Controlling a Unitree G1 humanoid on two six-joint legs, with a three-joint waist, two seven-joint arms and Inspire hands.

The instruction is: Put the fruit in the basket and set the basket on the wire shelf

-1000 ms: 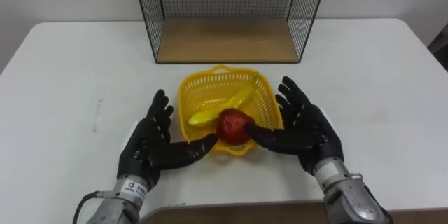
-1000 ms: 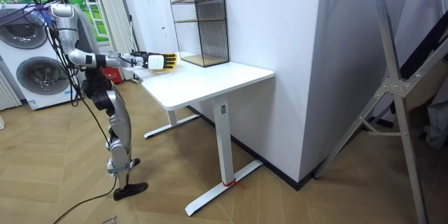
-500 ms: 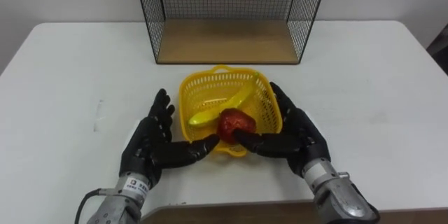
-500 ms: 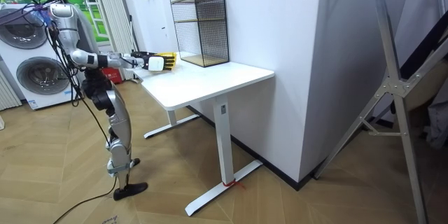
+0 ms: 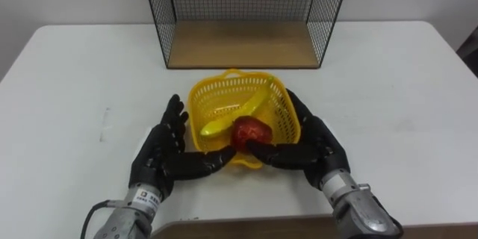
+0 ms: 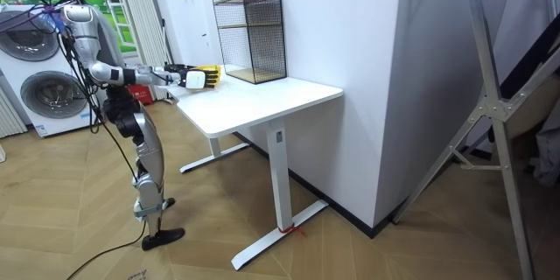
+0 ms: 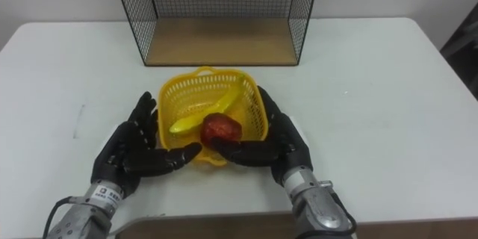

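Now the left hand (image 5: pixel 159 158) and right hand (image 5: pixel 319 149), fingers straight, flank the basket (image 5: pixel 236 81) holding banana (image 5: pixel 223 122) and apple (image 5: pixel 252 131) near the table's (image 5: pixel 388 82) front edge.

A yellow banana (image 5: pixel 222 122) and red apple (image 5: pixel 252 131) lie in the yellow plastic basket (image 5: pixel 224 83), between the black wire shelf (image 5: pixel 243 45) and the white tabletop (image 5: pixel 403 82)'s front edge.

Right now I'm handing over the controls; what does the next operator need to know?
Left hand: open, beside the basket's left wall, thumb at the near rim.
Right hand: open, along the right wall, thumb at the near rim.
Banana and apple lie in the basket, which stands on the table before the wire shelf.
Done: fruit loaded. Left: lift the basket onto the shelf.
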